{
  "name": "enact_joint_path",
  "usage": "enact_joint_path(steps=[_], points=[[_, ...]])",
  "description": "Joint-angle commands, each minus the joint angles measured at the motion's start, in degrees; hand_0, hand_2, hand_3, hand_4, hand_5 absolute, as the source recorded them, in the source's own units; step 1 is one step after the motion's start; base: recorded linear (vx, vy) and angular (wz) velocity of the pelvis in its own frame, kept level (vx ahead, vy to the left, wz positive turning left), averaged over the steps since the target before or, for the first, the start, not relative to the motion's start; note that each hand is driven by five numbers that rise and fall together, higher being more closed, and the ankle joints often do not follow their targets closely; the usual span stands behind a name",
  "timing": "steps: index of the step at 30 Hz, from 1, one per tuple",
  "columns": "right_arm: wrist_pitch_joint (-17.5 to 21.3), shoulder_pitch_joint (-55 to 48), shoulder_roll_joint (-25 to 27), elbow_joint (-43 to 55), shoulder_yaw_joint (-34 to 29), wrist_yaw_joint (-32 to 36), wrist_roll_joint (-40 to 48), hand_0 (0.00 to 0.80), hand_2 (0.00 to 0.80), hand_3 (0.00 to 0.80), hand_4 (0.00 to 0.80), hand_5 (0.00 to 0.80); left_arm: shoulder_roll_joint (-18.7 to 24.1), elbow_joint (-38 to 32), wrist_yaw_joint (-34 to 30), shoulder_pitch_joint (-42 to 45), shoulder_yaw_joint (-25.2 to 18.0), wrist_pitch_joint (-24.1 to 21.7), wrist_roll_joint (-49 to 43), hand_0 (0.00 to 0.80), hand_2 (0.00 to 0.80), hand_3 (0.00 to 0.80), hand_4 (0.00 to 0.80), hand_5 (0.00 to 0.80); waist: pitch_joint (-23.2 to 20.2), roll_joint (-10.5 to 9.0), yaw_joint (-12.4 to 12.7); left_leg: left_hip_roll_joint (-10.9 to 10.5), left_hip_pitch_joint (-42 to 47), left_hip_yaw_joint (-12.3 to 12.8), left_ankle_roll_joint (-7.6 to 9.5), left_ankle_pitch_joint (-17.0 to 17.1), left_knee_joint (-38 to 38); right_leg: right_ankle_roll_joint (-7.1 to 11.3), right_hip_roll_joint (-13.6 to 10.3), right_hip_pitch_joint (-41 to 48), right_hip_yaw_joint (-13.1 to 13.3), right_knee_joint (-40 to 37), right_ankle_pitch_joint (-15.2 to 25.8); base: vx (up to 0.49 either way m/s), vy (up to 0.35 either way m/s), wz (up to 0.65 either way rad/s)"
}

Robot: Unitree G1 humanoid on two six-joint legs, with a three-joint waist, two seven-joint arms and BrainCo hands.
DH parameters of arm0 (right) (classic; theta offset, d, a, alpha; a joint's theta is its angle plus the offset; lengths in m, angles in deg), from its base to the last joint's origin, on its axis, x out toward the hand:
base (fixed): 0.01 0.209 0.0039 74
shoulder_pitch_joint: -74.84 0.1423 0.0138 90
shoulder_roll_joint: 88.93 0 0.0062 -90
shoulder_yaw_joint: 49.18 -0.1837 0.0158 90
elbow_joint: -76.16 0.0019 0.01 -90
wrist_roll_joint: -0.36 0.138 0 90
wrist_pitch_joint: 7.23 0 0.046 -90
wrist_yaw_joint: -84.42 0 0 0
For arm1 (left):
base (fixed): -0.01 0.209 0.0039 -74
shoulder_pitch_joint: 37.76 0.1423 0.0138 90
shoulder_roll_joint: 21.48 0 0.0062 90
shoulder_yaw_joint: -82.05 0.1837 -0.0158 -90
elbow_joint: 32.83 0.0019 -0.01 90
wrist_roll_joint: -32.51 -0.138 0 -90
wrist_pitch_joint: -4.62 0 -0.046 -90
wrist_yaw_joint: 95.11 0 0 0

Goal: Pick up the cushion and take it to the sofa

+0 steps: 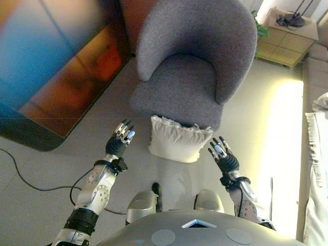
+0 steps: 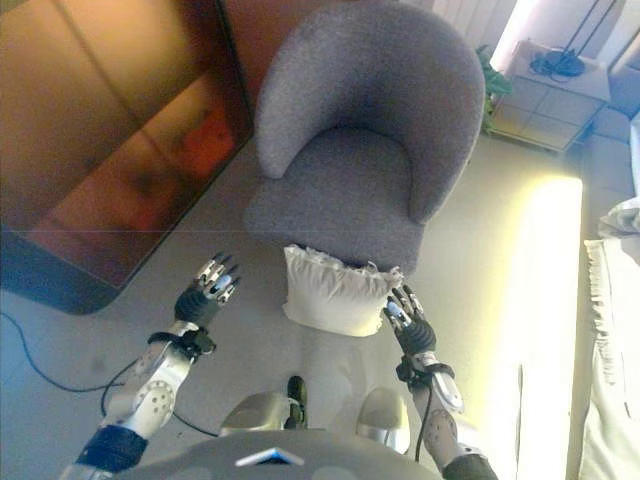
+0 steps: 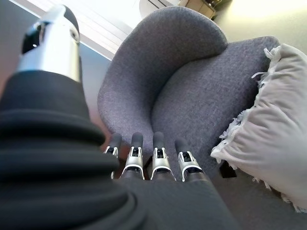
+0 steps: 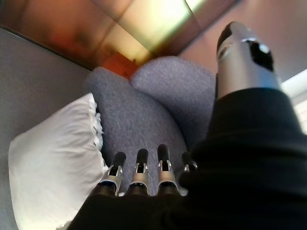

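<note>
A white fringed cushion (image 1: 178,140) stands on the floor, leaning against the front of a grey armchair (image 1: 192,66). My left hand (image 1: 121,139) hovers open a little to the cushion's left, apart from it. On the cushion's right, my right hand (image 1: 222,155) is open too, close to its upper corner, fingers straight. Both wrist views show the cushion (image 3: 268,129) (image 4: 53,158) beside straight fingers (image 3: 154,163) (image 4: 138,175), with nothing held. A light sofa's edge (image 1: 318,128) shows at the far right.
A dark low table with a glossy top (image 1: 56,66) fills the upper left. A pale cabinet (image 1: 284,41) with cables on it stands at the back right. Open grey floor (image 1: 266,133) lies between the armchair and the sofa.
</note>
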Motion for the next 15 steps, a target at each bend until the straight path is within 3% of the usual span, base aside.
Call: enact_joint_path(steps=[1, 8, 12, 15], points=[[3.0, 2.7, 0.4, 1.6, -0.6, 0.6, 1.6, 0.000, 0.000, 0.000, 0.000, 0.000, 1.4, -4.6, 0.4, -1.5, -0.5, -1.8, -0.2, 0.000, 0.000, 0.000, 0.000, 0.000, 0.7, -2.92, -0.6, -1.6, 0.2, -1.4, -2.82, -4.5, 3.5, 2.44, -1.3, -0.8, 0.2, -9.7, 18.7, 0.229, -0.081, -0.08], [0.8, 0.6, 0.2, 1.9, -2.2, 0.9, 1.0, 0.000, 0.000, 0.000, 0.000, 0.000, 1.2, -5.2, -0.8, 1.7, -1.4, 0.1, -1.0, 0.000, 0.000, 0.000, 0.000, 0.000, 0.0, -4.23, -2.1, -1.1, 3.0, -3.9, -3.22, -9.3, 5.8, 4.68, -2.1, -0.9, 6.0, -16.1, 22.0, 0.285, -0.105, 0.11], [-0.1, -0.1, 0.6, 1.1, -2.4, 2.3, 1.1, 0.000, 0.000, 0.000, 0.000, 0.000, 1.5, -5.7, -1.0, 3.3, -2.0, -0.1, -0.6, 0.000, 0.000, 0.000, 0.000, 0.000, -0.4, -4.97, -2.2, 0.2, 5.1, -4.0, -3.62, -11.3, 6.6, 5.88, -1.9, -1.1, 5.4, -17.9, 22.9, 0.301, -0.196, 0.14], [-0.3, 0.3, 1.1, 0.5, -1.8, 2.9, 0.8, 0.000, 0.000, 0.000, 0.000, 0.000, 1.4, -5.3, -0.7, 3.4, -1.8, -0.6, -0.7, 0.000, 0.000, 0.000, 0.000, 0.000, -0.9, -4.78, -2.8, 2.0, 7.3, -4.9, -4.29, -11.7, 6.3, 5.68, 0.0, -0.9, 6.8, -17.5, 20.9, 0.277, -0.226, 0.00]])
